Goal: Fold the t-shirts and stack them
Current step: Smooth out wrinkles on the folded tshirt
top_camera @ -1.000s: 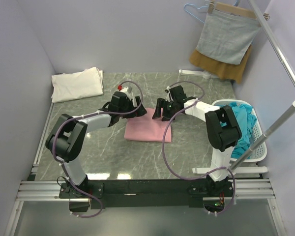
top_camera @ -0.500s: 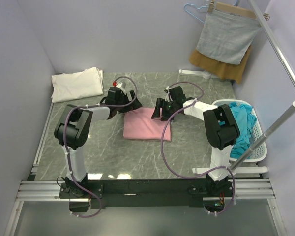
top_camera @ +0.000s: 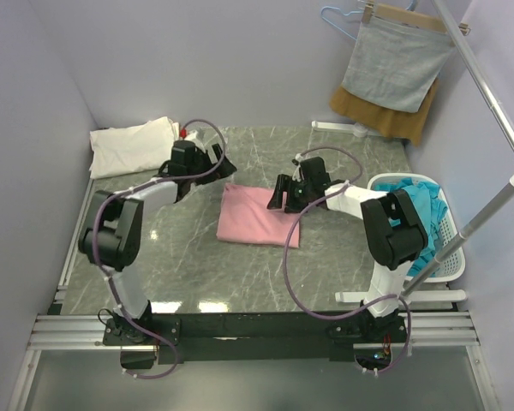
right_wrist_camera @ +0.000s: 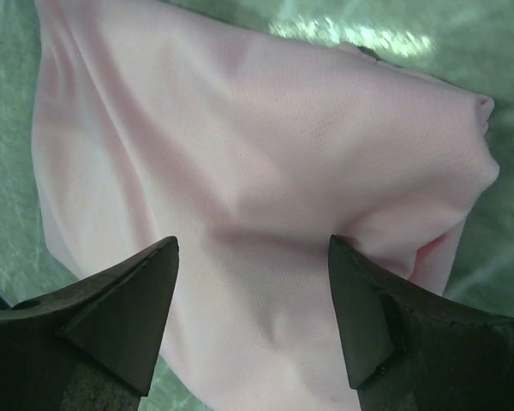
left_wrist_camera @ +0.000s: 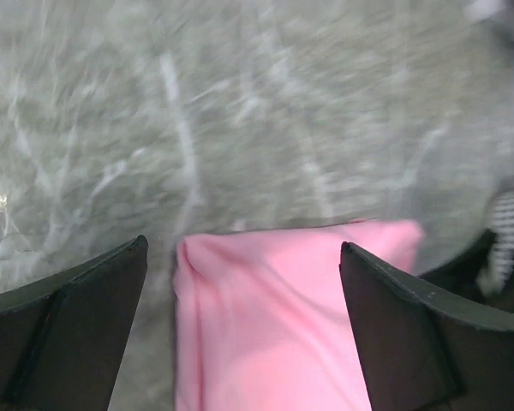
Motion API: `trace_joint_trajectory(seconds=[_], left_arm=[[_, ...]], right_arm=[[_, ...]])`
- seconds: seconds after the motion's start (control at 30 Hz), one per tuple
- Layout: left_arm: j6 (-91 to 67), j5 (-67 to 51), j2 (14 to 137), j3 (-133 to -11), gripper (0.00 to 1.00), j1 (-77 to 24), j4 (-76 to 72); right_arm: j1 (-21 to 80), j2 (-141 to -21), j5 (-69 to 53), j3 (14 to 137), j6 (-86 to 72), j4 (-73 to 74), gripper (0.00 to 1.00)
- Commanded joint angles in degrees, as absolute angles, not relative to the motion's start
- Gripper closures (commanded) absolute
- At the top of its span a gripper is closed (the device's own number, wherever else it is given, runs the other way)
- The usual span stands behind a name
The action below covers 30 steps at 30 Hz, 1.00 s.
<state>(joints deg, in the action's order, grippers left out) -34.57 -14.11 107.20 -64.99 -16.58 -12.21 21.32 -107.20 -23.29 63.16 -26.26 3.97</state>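
Left fingers (left_wrist_camera: 68, 334): spread wide, gripping nothing; pink t-shirt (left_wrist_camera: 283, 325) edge between them.
Right fingers (right_wrist_camera: 111, 325): apart, same shirt beneath, on tabletop (left_wrist_camera: 240, 128).

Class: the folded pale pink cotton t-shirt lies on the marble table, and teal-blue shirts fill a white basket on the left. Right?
No: the top view shows the white plastic basket of teal-blue shirts on the right. The rest holds.

Matt pink cloth t-shirt (top_camera: 255, 219), glossy marbled table (top_camera: 197, 257).
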Motion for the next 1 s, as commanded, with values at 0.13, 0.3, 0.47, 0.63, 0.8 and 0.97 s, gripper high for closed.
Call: trace_joint_trajectory(seconds=[0.13,0.3,0.47,0.63,0.8,0.97], left_arm=[[-35.42,-19.59,88.7,-57.31,0.01,-21.43,-11.61],[-36.64,-18.28,87.8,-52.04,0.01,-27.68,-11.24],[-40.34,-16.89,89.21,-45.44,0.01,-29.79,-16.61],[-40.08,-13.45,89.74,-43.33,0.01,-29.8,-17.31],[-39.46,-11.61,91.66,-43.51,0.01,-29.79,-16.88],[-40.51,-11.16,92.99,-39.91,0.0,-29.88,-18.1]], right_arm=[[20.57,-103.79,-22.23,68.72,-22.15,7.03,0.21],[20.57,-106.17,-22.94,72.68,-22.32,8.26,0.21],[20.48,-110.3,-22.59,76.46,-23.46,10.63,0.21],[20.57,-112.32,-21.54,76.55,-23.91,11.34,0.21],[20.22,-113.11,-13.2,76.81,-24.95,15.02,0.2],[19.78,-115.48,-5.99,81.55,-24.08,21.52,0.18]])
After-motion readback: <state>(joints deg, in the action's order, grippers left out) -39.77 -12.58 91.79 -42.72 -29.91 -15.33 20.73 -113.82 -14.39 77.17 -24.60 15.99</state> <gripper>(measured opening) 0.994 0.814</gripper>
